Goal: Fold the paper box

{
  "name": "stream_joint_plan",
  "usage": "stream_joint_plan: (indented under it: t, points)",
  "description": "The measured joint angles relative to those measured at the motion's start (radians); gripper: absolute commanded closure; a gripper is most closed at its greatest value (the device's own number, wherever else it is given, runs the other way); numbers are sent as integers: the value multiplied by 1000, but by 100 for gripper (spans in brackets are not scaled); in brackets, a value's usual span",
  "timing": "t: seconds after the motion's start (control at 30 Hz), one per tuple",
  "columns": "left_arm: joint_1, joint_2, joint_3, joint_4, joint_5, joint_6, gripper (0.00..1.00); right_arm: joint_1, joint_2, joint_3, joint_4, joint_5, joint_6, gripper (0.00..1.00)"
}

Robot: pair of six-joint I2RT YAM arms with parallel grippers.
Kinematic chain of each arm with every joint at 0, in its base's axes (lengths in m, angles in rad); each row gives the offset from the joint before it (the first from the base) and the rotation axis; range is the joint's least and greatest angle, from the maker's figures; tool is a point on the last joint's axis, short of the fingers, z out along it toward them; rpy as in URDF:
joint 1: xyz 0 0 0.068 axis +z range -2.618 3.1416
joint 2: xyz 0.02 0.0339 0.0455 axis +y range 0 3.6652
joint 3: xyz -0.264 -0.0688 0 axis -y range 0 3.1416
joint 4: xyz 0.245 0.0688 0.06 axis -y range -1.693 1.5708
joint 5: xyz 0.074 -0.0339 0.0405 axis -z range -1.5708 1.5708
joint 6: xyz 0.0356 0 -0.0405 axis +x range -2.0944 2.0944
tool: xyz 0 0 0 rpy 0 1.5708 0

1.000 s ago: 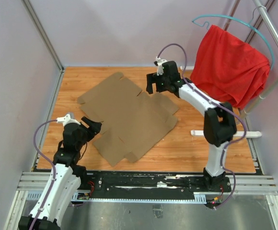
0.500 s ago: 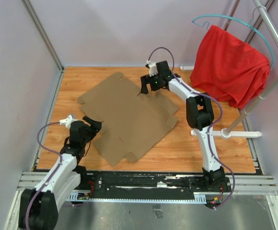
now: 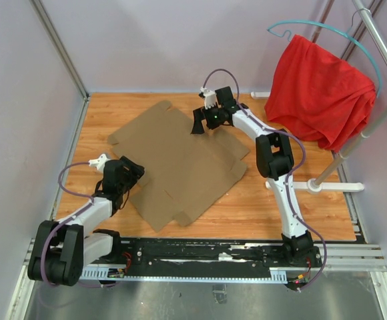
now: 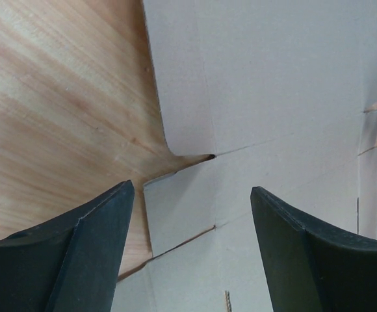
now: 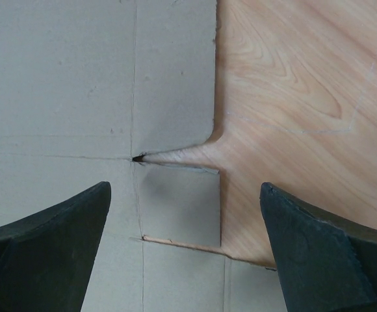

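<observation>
step: pre-grasp. Both arms are lining up on opposite edges of the paper box (image 3: 180, 163). No fold is showing yet.
box location: it is lying as a flat die-cut sheet on the worktop (image 3: 293, 207), spreading between the two grippers.
left gripper (image 3: 135, 175): jaws are standing wide apart and holding nothing, hovering over the sheet's edge. In the wrist view the near slit (image 4: 205, 156) is sitting just ahead of the finger gap and the near tab (image 4: 175, 208) is lying inside the gap. One finger is over bare wood, the other over cardboard.
right gripper (image 3: 199, 125): jaws are likewise spread wide and empty. The far slit (image 5: 136, 158) is sitting just ahead of the gap and the far tab (image 5: 179, 205) inside it. One finger is over cardboard, the other over wood.
contact: I cannot tell whether any fingertip is touching the sheet.
next move (my read): each gripper is needing to drop lower and get one finger under a flap edge beside its slit, then close and lift along the crease.
what it calls for: a shallow approach angle, since the flat sheet is offering no raised lip. The two arms are also needing to work together, so that one lift is not dragging the sheet out from under the other gripper.
risk (my read): pinching the small tab rather than the larger panel beside it, giving a fold along the wrong crease.
</observation>
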Motion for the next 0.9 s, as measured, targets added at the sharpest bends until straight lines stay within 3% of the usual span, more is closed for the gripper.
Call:
stream_joint_plan:
  t: [0.57, 0.9]
  points:
    - [0, 167, 34, 158, 12, 27, 21, 9, 0, -23, 19, -55, -4, 1]
    - [0, 196, 38, 206, 64, 30, 22, 24, -54, -133, 90, -81, -3, 1]
